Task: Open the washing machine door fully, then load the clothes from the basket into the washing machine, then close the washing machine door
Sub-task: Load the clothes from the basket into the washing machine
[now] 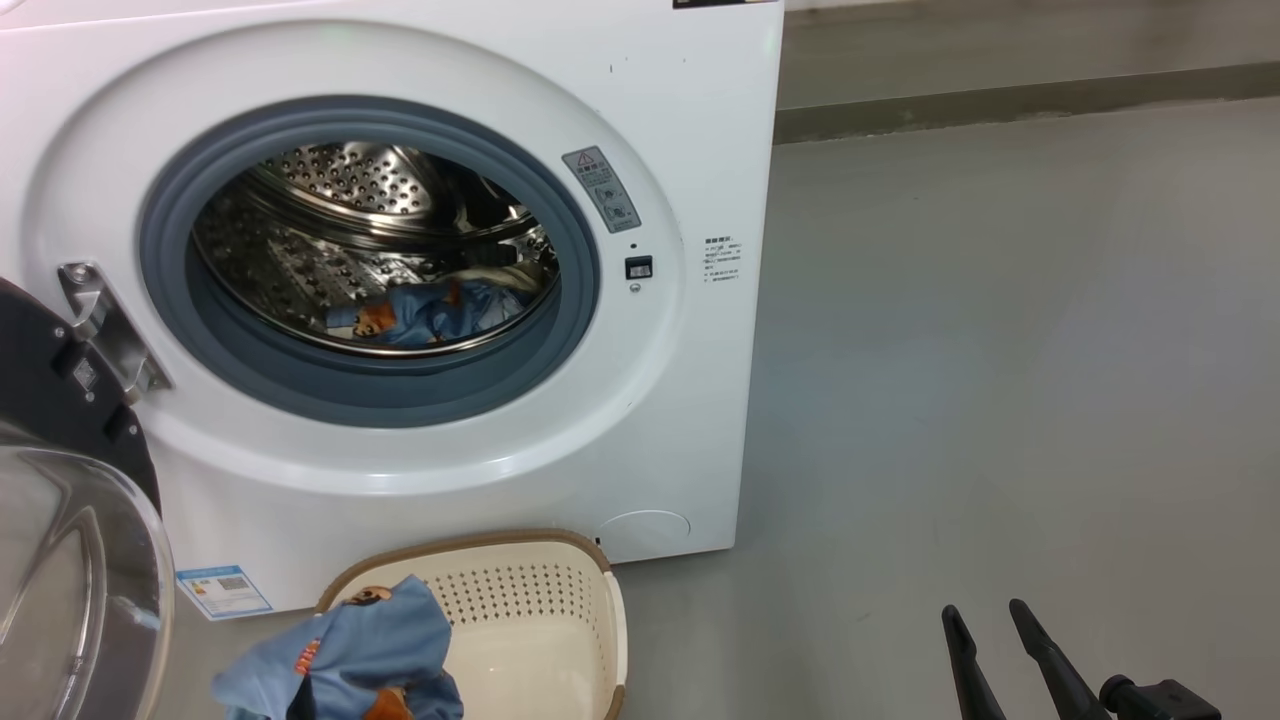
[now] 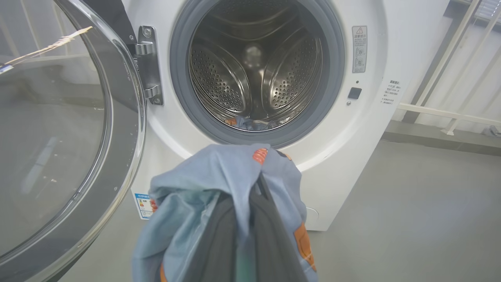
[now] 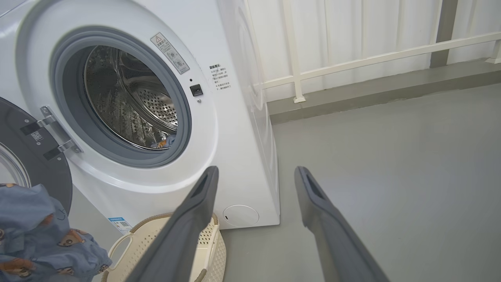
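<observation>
The left gripper [image 2: 256,196] is closed on a light blue garment [image 2: 219,176] printed with orange cartoon bears. The fabric is pinched between both dark fingers, and in the left wrist view most of their length can be seen. The garment hangs in the air in front of the washing machine [image 2: 352,129], lower than the drum opening. In the head view it covers the left end of the basket [image 1: 540,600].

The basket is cream-white and perforated, with a brown rim. It stands on the grey floor [image 1: 1000,350], just before the bottom front edge of the machine.

The right gripper [image 1: 983,607] is open, with its two fingers wide apart. It is low over the floor, well apart from the right front corner of the machine.

The washing machine door [image 1: 60,400] is swung open to the left on its steel hinge [image 1: 100,320], and shows its black rim and bulging glass. Inside the steel drum [image 1: 350,200], behind the grey-blue seal [image 1: 170,300], more clothes [image 1: 430,310] lie at the bottom. They have the same blue print, with one cream part. A small blue label [image 1: 222,592] sits at the lower left corner of the machine front, between the door and the basket.
</observation>
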You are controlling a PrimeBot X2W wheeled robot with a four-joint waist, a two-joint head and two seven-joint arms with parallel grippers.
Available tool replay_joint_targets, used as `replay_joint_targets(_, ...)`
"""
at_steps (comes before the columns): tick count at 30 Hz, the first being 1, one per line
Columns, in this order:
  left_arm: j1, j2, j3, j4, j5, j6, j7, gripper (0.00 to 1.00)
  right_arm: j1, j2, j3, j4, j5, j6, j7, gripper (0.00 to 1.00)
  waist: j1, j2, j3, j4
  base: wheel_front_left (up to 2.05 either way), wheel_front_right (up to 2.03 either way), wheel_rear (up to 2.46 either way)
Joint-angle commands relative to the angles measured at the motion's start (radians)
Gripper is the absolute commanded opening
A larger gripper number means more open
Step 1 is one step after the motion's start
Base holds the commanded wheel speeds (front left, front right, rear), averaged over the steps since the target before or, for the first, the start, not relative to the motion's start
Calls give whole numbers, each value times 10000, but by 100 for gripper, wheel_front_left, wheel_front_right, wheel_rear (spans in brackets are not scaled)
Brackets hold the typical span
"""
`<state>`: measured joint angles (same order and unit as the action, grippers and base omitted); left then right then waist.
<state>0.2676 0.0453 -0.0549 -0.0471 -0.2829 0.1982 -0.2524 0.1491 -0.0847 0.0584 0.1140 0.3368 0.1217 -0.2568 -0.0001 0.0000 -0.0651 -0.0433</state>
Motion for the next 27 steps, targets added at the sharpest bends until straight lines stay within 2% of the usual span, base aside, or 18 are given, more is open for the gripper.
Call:
replay_joint_targets(1, -375, 49, 286, -302, -76, 55, -93, 0, -130, -80, 288, -224, -83, 90, -49, 100, 1, 0, 23, -34, 0, 0, 0)
replay_joint_targets(14, -1399, 49, 254, 84, -442, -42, -93, 0, -317, -37, 408, -205, -45, 90, -49, 100, 1, 0, 312, -673, 0, 0, 0)
replay_joint_targets(27, -4207, 269, 1401, 1240, 12, -438, -93, 0, -701, 36, 627, -195, -51, 90, -49, 100, 1, 0, 1183, -1861, 0, 0, 0)
